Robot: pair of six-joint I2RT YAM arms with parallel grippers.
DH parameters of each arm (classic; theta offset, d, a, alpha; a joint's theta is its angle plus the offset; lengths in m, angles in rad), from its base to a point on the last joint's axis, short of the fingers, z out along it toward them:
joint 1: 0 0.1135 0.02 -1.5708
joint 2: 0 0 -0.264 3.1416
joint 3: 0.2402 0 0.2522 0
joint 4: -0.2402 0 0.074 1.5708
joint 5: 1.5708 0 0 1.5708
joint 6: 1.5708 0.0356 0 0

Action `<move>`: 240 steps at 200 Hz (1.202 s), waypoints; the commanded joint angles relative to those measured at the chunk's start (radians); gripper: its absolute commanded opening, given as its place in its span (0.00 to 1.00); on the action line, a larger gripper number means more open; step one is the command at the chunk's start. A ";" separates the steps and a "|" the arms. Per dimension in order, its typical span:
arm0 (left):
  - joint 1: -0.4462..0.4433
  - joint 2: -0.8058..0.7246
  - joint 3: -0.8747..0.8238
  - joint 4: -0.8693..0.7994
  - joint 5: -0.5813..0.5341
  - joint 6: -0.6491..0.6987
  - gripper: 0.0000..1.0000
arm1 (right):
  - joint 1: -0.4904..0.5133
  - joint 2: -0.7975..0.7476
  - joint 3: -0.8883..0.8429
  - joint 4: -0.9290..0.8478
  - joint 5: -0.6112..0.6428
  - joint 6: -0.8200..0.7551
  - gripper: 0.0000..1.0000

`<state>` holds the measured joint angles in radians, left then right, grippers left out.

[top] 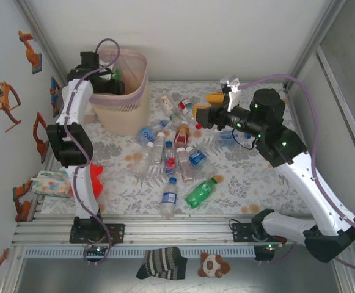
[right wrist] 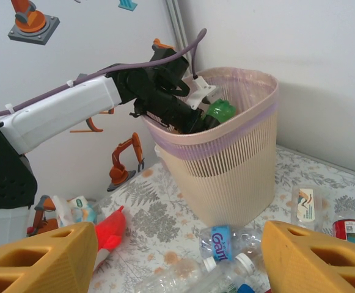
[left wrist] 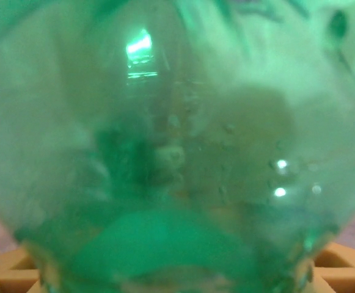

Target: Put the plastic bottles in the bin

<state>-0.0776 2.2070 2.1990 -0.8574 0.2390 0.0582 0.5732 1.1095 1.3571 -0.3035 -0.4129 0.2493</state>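
Our left gripper [right wrist: 197,119] pinches a green bottle [right wrist: 220,110] just inside the rim of the bin [right wrist: 238,177], so the step in hand looks like the drop. We should spread the jaws only while the bottle hangs well within the pink liner [right wrist: 226,144], then lift straight up to avoid snagging it. Our right gripper [right wrist: 180,259] hovers spread and empty above the bottles [top: 171,152] heaped on the table [top: 256,183].
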 commanded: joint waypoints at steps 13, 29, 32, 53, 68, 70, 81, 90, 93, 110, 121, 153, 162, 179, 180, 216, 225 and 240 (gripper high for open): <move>-0.027 0.108 0.065 -0.112 -0.044 0.048 0.53 | 0.003 -0.004 -0.004 0.006 0.010 -0.014 0.70; -0.031 0.138 0.087 -0.132 -0.051 0.048 0.54 | 0.002 -0.005 -0.003 0.004 0.013 -0.017 0.70; -0.032 0.142 0.090 -0.135 -0.052 0.048 0.54 | 0.003 -0.005 -0.003 0.004 0.013 -0.017 0.70; -0.036 0.162 0.111 -0.145 -0.057 0.049 0.56 | 0.002 -0.005 -0.001 0.004 0.016 -0.019 0.70; -0.036 0.166 0.116 -0.141 -0.066 0.049 0.61 | 0.002 -0.005 -0.001 0.004 0.016 -0.019 0.70; -0.036 0.167 0.118 -0.142 -0.067 0.048 0.62 | 0.002 -0.004 0.000 0.004 0.016 -0.019 0.70; -0.036 0.165 0.123 -0.142 -0.068 0.048 0.65 | 0.003 -0.004 0.003 0.002 0.017 -0.022 0.70; -0.036 0.162 0.129 -0.142 -0.067 0.045 0.67 | 0.002 -0.002 0.008 -0.001 0.019 -0.026 0.70; -0.036 0.160 0.131 -0.142 -0.066 0.044 0.68 | 0.002 -0.002 0.009 -0.003 0.020 -0.027 0.70; -0.036 0.148 0.143 -0.143 -0.065 0.039 0.72 | 0.002 0.000 0.017 -0.008 0.021 -0.034 0.70; -0.036 0.138 0.152 -0.142 -0.060 0.035 0.73 | 0.002 0.000 0.020 -0.008 0.022 -0.035 0.70; -0.037 0.105 0.161 -0.128 -0.053 0.021 0.77 | 0.003 0.001 0.024 -0.010 0.026 -0.040 0.70; -0.039 0.093 0.160 -0.125 -0.051 0.014 0.77 | 0.002 0.001 0.025 -0.013 0.033 -0.041 0.70; -0.039 0.066 0.159 -0.114 -0.039 0.003 0.77 | 0.002 0.000 0.028 -0.020 0.053 -0.043 0.70; -0.039 0.064 0.159 -0.114 -0.038 0.001 0.77 | 0.002 0.000 0.028 -0.020 0.054 -0.043 0.70; -0.040 -0.002 0.153 -0.092 -0.012 -0.018 0.78 | 0.002 0.002 0.033 -0.049 0.124 -0.039 0.71; -0.040 -0.020 0.153 -0.088 -0.018 -0.024 0.78 | 0.002 0.005 0.039 -0.066 0.153 -0.035 0.71; -0.039 -0.053 0.150 -0.076 -0.010 -0.035 0.78 | 0.002 0.013 0.048 -0.098 0.209 -0.031 0.70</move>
<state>-0.1131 2.2578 2.3486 -0.9627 0.1997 0.0544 0.5732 1.1137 1.3651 -0.3569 -0.3038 0.2226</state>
